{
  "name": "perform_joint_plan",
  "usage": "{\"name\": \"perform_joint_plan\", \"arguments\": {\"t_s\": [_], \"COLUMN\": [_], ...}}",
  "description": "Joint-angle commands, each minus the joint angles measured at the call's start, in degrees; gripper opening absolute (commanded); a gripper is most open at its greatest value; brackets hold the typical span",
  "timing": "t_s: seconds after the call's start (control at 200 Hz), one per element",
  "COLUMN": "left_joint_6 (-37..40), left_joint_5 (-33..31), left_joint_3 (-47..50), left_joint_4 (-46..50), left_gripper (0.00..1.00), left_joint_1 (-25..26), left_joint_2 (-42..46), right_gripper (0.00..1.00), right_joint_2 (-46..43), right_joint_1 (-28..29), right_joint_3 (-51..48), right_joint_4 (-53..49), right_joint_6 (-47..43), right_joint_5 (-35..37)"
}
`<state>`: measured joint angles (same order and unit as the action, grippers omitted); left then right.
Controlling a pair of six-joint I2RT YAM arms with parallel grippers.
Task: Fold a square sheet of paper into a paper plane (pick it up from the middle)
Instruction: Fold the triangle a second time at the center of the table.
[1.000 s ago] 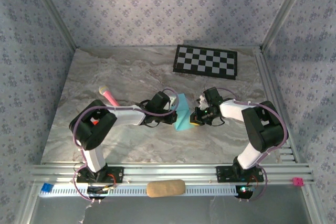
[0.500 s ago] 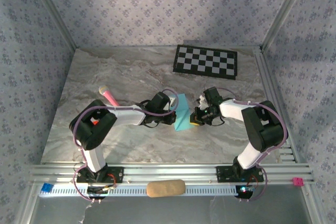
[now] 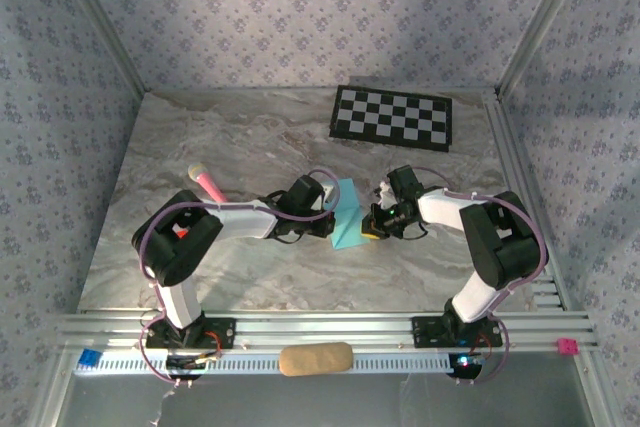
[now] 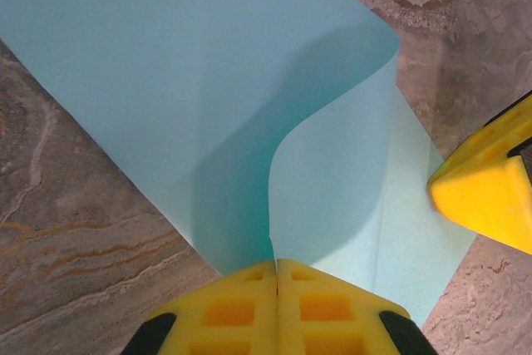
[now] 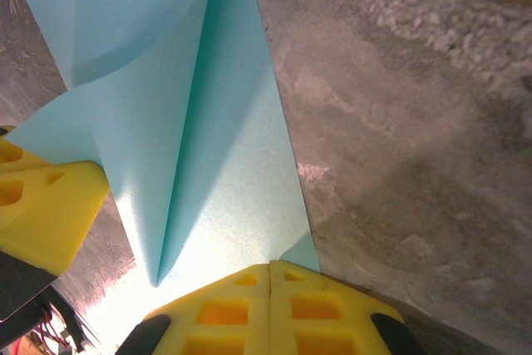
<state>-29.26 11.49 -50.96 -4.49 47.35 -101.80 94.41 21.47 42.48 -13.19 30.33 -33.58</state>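
Observation:
The light blue square sheet of paper lies on the marble table between my two grippers, creased and partly folded. My left gripper is shut on one edge of it, and that flap curls up from the flat part. In the top view the left gripper is at the sheet's left side. My right gripper is shut, its tips down on the sheet's right edge; whether paper is between them I cannot tell. One of the right gripper's yellow fingers rests on the paper's right edge, toward the front.
A black-and-white checkerboard mat lies at the back right. A pink marker pen lies partly under the left arm. A tan oblong object sits on the front rail. Bare marble surrounds the sheet.
The raised flap of the sheet has sunk and drawn in slightly toward the left gripper. Both arms have barely moved and both grippers stay shut.

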Motion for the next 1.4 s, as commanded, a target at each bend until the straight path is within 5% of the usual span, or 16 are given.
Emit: {"name": "perform_joint_plan", "arguments": {"t_s": [0.0, 1.394], "left_joint_6": [-0.7, -1.59], "left_joint_5": [-0.9, -1.2], "left_joint_3": [-0.48, 0.25], "left_joint_4": [-0.33, -0.16], "left_gripper": [0.02, 0.01], "left_joint_1": [-0.37, -0.27], "left_joint_2": [-0.2, -1.91], "right_gripper": [0.0, 0.0], "right_joint_2": [2.09, 2.33], "right_joint_1": [0.5, 0.66], "right_joint_3": [-0.45, -0.28], "right_joint_4": [-3.52, -3.15], "right_joint_6": [-0.71, -0.38], "right_joint_5": [4.54, 4.31]}}
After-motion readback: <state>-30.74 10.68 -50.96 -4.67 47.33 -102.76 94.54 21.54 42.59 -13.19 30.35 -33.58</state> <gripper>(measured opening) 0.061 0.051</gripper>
